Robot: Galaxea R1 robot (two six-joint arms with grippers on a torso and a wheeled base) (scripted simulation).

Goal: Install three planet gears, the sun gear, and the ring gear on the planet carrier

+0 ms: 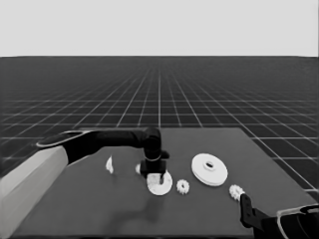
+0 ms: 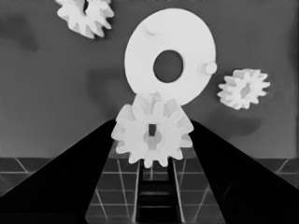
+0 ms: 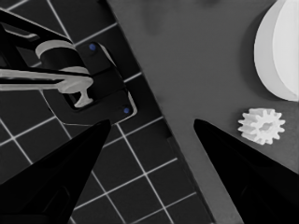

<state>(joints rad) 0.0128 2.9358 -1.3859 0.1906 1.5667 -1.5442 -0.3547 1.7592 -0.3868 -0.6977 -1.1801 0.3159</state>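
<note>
While our left end effector grips a planet gear just over the smaller round part, its peg sits nearby; right end effector idle, open.

Left arm: black casing near the gripper, pale grey boxy section behind. Right arm: black. Each gripper has two long pointed black fingers.

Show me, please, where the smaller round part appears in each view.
Head view: smaller round part at the table's centre, under the left pincer.
Left wrist view: the part lies just beyond the small gear that this pincer holds.
Right wrist view: not in it; the right pincer is parked at the table's corner.
Shared landmark: the left pincer, in head and left wrist views.
</note>
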